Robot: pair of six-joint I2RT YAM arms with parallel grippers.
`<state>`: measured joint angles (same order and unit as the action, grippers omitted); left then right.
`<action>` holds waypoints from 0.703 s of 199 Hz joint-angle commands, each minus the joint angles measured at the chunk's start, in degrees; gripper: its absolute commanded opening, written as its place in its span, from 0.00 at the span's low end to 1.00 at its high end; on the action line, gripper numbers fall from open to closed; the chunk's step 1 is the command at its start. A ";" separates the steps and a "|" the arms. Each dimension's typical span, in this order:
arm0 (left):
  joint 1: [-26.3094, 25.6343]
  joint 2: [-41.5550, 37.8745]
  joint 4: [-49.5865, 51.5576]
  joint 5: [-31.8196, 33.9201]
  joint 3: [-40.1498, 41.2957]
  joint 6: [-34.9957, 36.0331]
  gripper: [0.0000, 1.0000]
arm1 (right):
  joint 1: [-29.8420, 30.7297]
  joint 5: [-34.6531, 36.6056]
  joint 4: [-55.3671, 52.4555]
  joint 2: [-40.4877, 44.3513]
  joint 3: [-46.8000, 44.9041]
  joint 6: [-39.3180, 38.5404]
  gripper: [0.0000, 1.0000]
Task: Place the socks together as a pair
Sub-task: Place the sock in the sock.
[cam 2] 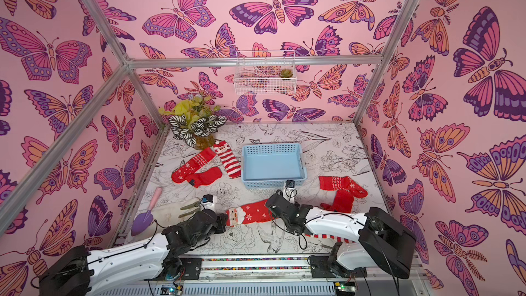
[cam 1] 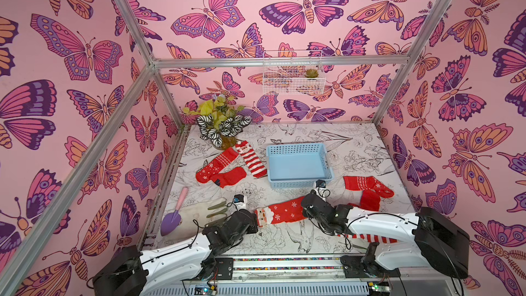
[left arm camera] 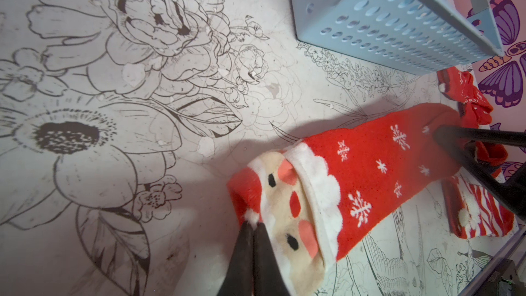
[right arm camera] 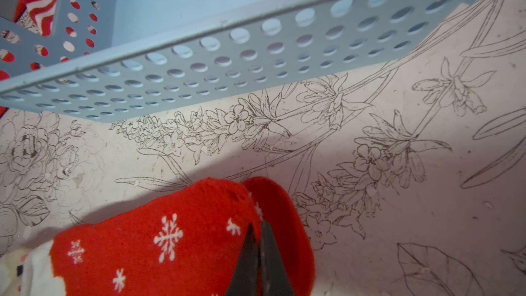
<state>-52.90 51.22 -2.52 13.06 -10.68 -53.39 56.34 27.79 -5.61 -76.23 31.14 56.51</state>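
Note:
A red Santa-faced sock with white snowflakes (cam 1: 280,212) (cam 2: 250,213) (left arm camera: 370,172) (right arm camera: 170,237) is stretched low over the front middle of the table. My left gripper (cam 1: 257,221) (cam 2: 226,220) (left arm camera: 253,224) is shut on its Santa cuff. My right gripper (cam 1: 303,209) (cam 2: 269,208) (right arm camera: 257,226) is shut on its toe, where a second red layer shows behind. At the back left lie a striped Santa sock (cam 1: 250,159), a white-patterned sock (cam 1: 217,165) and a plain red sock (cam 1: 231,177). Two red socks (cam 1: 367,186) lie at the right. Another striped sock (cam 1: 370,237) lies under my right arm.
A light blue perforated basket (cam 1: 296,184) (cam 2: 271,183) stands just behind the held sock. At the front left lie a cream glove with olive fingertips (cam 1: 199,212) and a purple trowel (cam 1: 172,217). A potted plant (cam 1: 222,126) stands at the back left. A wire basket (cam 1: 293,84) hangs on the back wall.

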 commanded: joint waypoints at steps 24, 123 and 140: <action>-0.24 -1.45 0.83 -0.54 -1.45 1.35 0.00 | -0.35 0.72 -2.66 2.32 0.01 -0.80 0.00; -0.19 4.10 0.11 -0.56 -2.93 1.52 0.00 | -0.52 1.48 -3.17 2.31 -0.74 -0.99 0.00; -0.22 3.99 0.09 -1.01 -3.12 1.86 0.00 | -0.52 1.34 -2.98 2.18 -1.11 -0.94 0.00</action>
<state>-52.90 55.13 -2.74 12.86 -12.56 -52.75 56.31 27.99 -7.51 -74.41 31.00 56.05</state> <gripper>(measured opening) 0.047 0.060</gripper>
